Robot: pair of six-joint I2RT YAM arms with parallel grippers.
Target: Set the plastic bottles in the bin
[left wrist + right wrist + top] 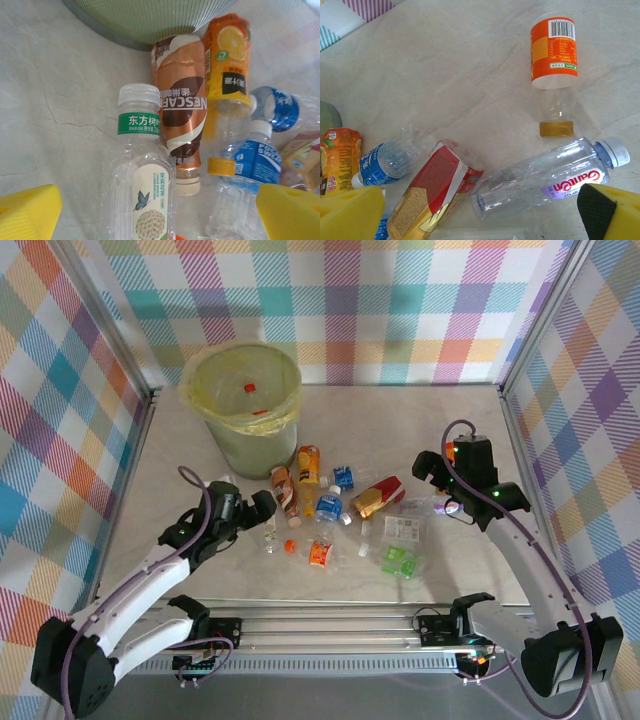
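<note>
The surface is a pale, marble-veined tabletop point(180, 455) walled on three sides by pastel plaid panels point(400, 300), with bare metal posts at the corners and a metal rail along the near edge.

The bin point(240, 405) stands at the far left, its yellow bag folded over the rim. The plastic bottles lie scattered on the table from just right of the bin's foot toward the middle and right.

The left gripper point(268, 512) hangs low over the left end of the scatter, near the bin, jaws spread wide and holding nothing. In the left wrist view a clear jasmine-tea bottle point(142, 165) with a green neck band lies between its yellow pads point(27, 212), apart from both, white cap pointing toward the bin. Just right of it lie a brown Nescafé bottle point(180, 120), an orange juice bottle point(227, 60) and a blue-labelled Pocari Sweat bottle point(250, 170). The Nescafé and juice bottles reach to the bin's base.

The right gripper point(440, 490) hovers over the right end, also fully spread and empty. In its wrist view a clear Ganten bottle point(545, 180) lies between the pads; its white cap end is just beside the right-hand pad, and I cannot tell whether they touch. A crushed red-and-gold bottle point(437, 195) lies to its left, and an orange-labelled bottle with a barcode point(554, 55) lies well beyond it.
</note>
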